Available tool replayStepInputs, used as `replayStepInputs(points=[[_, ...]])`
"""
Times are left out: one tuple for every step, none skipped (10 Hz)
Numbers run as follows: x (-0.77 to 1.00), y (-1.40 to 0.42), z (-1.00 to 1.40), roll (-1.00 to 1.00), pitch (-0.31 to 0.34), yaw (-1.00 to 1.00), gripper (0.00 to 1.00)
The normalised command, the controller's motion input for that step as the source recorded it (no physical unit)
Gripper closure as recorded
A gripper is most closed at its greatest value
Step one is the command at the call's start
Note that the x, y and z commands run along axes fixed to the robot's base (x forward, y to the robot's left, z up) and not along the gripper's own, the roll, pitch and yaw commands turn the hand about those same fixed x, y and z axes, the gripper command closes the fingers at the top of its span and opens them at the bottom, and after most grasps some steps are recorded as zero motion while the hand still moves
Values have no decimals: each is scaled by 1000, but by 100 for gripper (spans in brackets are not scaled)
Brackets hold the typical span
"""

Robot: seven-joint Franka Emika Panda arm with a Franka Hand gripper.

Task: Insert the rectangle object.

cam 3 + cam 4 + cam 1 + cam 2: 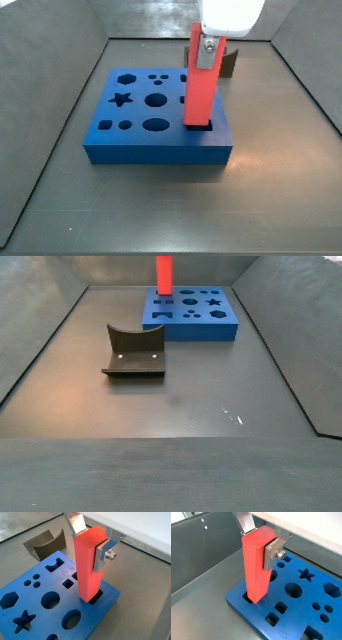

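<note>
The rectangle object, a long bright red bar (pixel 87 567), stands upright with its lower end just above a rectangular hole at a corner of the blue block (pixel 37 604). It also shows in a wrist view (pixel 256 567) and in both side views (pixel 201 85) (pixel 164 274). My gripper (pixel 90 539) is shut on the bar's top, with a silver finger (pixel 105 554) flat against its side. The gripper also shows in a wrist view (pixel 260 539) and a side view (pixel 207 45). The blue block (pixel 301 609) (pixel 134 140) (pixel 214 318) has several shaped holes.
The fixture (pixel 134 351), a dark olive bracket with a curved top, stands on the floor apart from the block. It also shows in a wrist view (pixel 43 543) and behind the bar in a side view (pixel 231 65). Grey walls (pixel 80 70) ring the floor.
</note>
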Motion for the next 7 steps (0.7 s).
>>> replayStepInputs(points=[[414,-360,-143,170,131,71,100],[263,-337,-97,127,90,129,100],[137,-189,-123,79,36,89,100],[0,0,-140,6,0,40,100],[0,0,-183,0,0,20,100],[0,0,-254,0,0,0,100],[0,0,-306,0,-16,0,100]])
